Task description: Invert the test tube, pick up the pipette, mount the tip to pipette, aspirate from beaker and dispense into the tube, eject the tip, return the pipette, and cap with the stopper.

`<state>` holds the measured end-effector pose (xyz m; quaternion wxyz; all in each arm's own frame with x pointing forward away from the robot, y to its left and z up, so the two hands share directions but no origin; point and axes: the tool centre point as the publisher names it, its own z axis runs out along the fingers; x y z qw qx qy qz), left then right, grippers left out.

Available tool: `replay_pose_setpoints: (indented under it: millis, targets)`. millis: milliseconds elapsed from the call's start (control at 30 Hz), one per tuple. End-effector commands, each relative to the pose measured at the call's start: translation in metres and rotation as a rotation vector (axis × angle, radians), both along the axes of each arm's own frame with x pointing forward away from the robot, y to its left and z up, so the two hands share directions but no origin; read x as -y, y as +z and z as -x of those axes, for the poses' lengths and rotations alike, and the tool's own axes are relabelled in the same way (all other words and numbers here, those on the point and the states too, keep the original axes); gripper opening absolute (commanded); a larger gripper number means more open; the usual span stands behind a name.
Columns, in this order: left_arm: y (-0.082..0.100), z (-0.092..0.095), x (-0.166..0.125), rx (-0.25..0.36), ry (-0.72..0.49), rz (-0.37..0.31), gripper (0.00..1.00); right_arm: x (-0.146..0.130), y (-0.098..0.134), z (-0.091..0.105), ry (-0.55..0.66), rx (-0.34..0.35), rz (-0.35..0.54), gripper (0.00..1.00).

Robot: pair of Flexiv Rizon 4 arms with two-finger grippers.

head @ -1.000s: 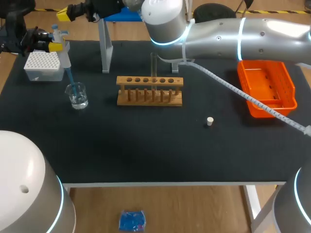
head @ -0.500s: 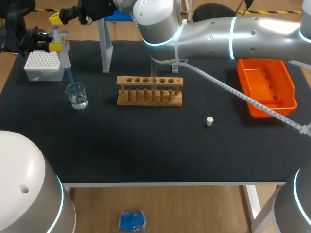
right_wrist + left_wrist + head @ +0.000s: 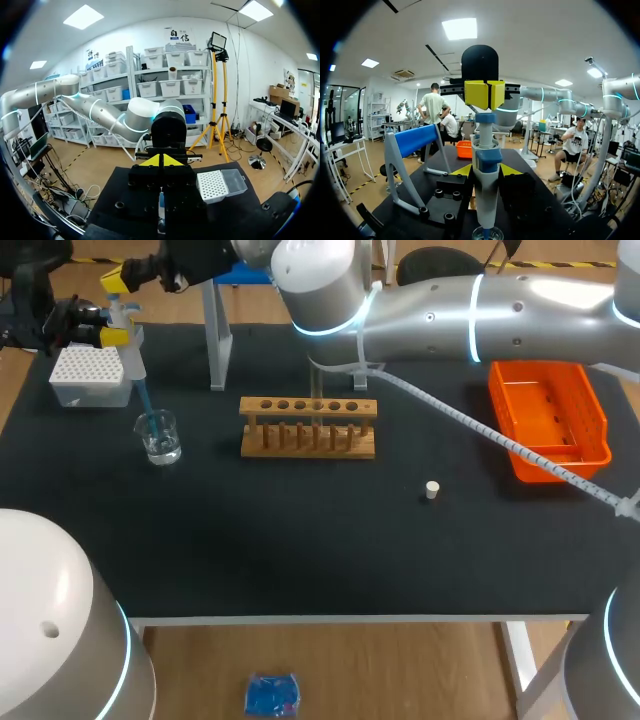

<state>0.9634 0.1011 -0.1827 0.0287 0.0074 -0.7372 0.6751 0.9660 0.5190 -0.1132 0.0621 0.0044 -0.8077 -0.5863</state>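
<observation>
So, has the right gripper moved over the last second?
Yes. The right gripper has shifted left, farther from the white stand post, and now sits above the top of the pipette.

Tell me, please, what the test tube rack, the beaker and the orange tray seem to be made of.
Test tube rack: apparently bare wood, matt; light brown, with drilled holes and pegs.
Beaker: clear glass or plastic, I cannot tell which; the table shows through it.
Orange tray: probably moulded plastic, slightly glossy; even bright colour and ribbed floor.
</observation>
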Motion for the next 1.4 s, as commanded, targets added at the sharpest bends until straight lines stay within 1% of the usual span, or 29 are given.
replay_pose_setpoints:
  millis: [33, 1400]
  targets:
    - [0.000, 0.001, 0.001, 0.002, 0.004, -0.002, 0.00, 0.000, 0.000, -0.002, 0.003, -0.001, 0.005, 0.00]
    - [0.000, 0.001, 0.001, 0.002, 0.004, -0.002, 0.00, 0.001, -0.012, 0.001, 0.006, -0.005, 0.024, 0.00]
